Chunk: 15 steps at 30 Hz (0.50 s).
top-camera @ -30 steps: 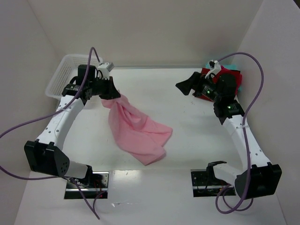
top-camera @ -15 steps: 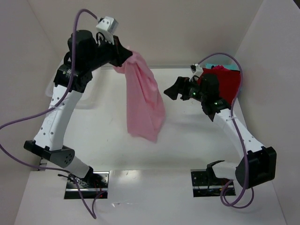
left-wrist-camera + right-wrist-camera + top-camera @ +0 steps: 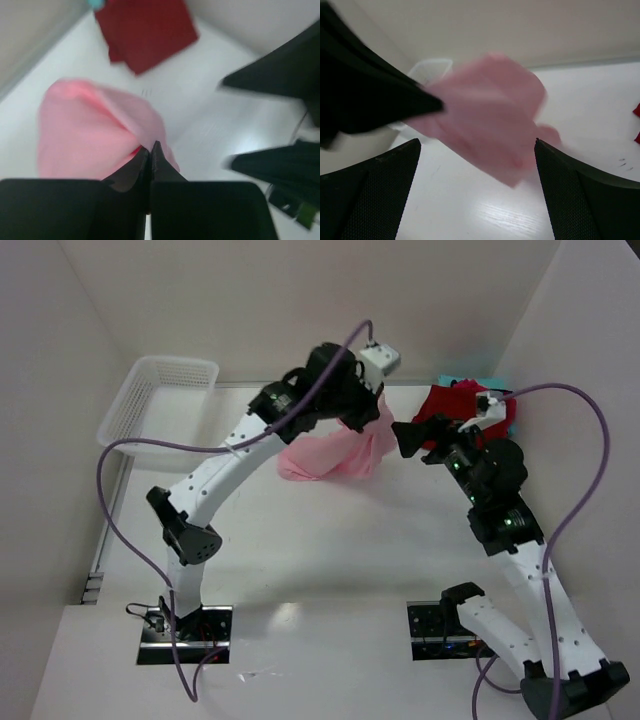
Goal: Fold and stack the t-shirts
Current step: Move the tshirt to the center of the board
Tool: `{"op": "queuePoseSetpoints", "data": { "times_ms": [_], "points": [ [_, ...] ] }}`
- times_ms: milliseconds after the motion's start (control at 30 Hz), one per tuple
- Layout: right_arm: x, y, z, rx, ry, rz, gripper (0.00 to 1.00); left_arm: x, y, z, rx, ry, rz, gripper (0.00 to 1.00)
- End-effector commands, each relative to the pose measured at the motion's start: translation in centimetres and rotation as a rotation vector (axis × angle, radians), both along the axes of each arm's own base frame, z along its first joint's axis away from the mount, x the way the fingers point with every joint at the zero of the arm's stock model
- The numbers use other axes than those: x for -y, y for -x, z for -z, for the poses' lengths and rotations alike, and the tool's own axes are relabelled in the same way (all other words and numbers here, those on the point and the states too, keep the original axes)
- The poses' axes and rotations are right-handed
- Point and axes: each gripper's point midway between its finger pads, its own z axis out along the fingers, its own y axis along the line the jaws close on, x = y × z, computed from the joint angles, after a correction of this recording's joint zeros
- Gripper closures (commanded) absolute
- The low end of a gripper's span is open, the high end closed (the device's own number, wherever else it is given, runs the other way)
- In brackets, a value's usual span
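Tee (image 3: 85, 130), pink, inside left gripper (image 3: 150, 146)

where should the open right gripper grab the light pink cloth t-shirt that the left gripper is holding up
Probably the loose right-hand edge of the light pink cloth t-shirt, coming in level from its right. The left gripper pinches the top, so the cloth hangs bunched beneath it, and the open right gripper faces that side, not touching.
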Motion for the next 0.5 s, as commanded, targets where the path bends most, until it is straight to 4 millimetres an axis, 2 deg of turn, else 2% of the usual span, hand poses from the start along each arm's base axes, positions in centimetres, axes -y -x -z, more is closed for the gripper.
{"op": "queuePoseSetpoints", "data": {
  "times_ms": [0,33,67,100,133,167,233,267,300,333,367,400,433,467],
  "points": [
    [2.5,1.3,-0.4,-0.014,-0.019,0.13,0.0,-0.4,-0.9,6.7,0.032,-0.224,-0.119,0.99],
    [2.8,1.4,-0.7,-0.018,-0.017,0.144,0.0,-0.1,-1.3,6.1,0.045,-0.197,-0.136,0.97],
    [3.2,1.4,-0.8,-0.022,-0.015,0.167,0.0,0.1,-0.8,8.3,0.013,-0.222,-0.129,0.93],
    [3.5,1.6,-0.6,-0.03,-0.012,0.179,0.0,0.2,-0.5,8.6,0.0,-0.206,-0.123,0.76],
    [4.1,1.7,-0.6,-0.045,-0.005,0.201,0.0,0.8,-0.3,8.6,-0.012,-0.17,-0.108,0.49],
    [4.3,1.8,-1.0,-0.044,-0.005,0.21,0.0,0.6,-0.1,9.3,-0.02,-0.18,-0.108,0.27],
    [4.6,1.6,-0.8,-0.059,0.012,0.228,0.0,0.2,0.1,9.0,-0.024,-0.166,-0.129,0.07],
    [4.6,1.0,-0.6,-0.08,0.021,0.237,0.0,-0.1,0.1,8.6,-0.021,-0.153,-0.145,0.02],
    [4.5,0.6,0.4,-0.114,0.035,0.237,0.0,-0.8,0.3,7.0,0.008,-0.128,-0.165,0.0],
    [4.0,0.2,0.4,-0.123,0.038,0.219,0.0,-2.1,0.1,7.7,0.011,-0.16,-0.211,0.0],
    [3.6,-0.3,0.9,-0.148,0.046,0.204,0.0,-3.0,-0.2,7.4,0.019,-0.151,-0.246,0.0],
    [2.9,-1.2,2.8,-0.209,0.067,0.181,0.0,-4.4,0.0,6.0,0.036,-0.125,-0.28,0.0],
    [2.5,-1.6,3.5,-0.237,0.058,0.17,0.0,-5.3,-0.3,5.6,0.055,-0.111,-0.312,0.0],
    [2.3,-2.5,5.3,-0.282,0.059,0.169,0.0,-7.9,-0.9,6.9,0.036,-0.118,-0.382,0.0]
  ]
}}
